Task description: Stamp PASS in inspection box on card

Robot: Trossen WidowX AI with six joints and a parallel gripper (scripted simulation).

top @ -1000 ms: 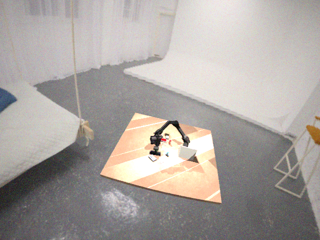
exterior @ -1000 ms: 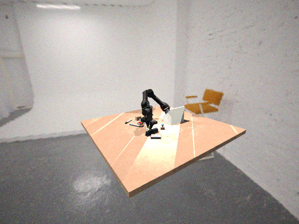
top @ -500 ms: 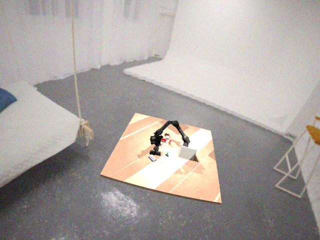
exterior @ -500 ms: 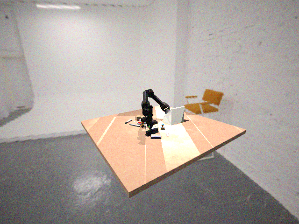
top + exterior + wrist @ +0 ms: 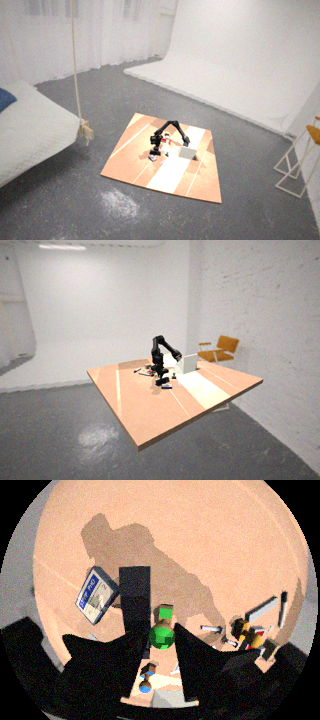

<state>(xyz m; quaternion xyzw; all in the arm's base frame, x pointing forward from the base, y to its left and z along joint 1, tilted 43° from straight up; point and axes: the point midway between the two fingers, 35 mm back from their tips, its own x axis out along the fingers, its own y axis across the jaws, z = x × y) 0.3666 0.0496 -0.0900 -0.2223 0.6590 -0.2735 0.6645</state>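
Observation:
My gripper (image 5: 160, 376) (image 5: 163, 629) is shut on a green-knobbed stamp (image 5: 162, 638), which stands between the fingertips with its green-topped base beyond the knob. Its lettering cannot be read. A dark blue flat case (image 5: 152, 158) (image 5: 166, 386) (image 5: 96, 595) with a white and blue label, which seems to be the stamp pad, lies beside the gripper, to its left in the wrist view. A pale sheet (image 5: 165, 149), probably the card, lies near the arm in the top view; its box and any print are too small to tell.
A blue-knobbed stamp (image 5: 167, 154) (image 5: 173, 375) (image 5: 145, 686) stands nearby. A white upright panel (image 5: 187, 152) (image 5: 190, 364) stands by the arm's far end. A red item (image 5: 163, 140) (image 5: 149, 372) lies among small clutter, with a pale bar (image 5: 262, 609) at the wrist view's right.

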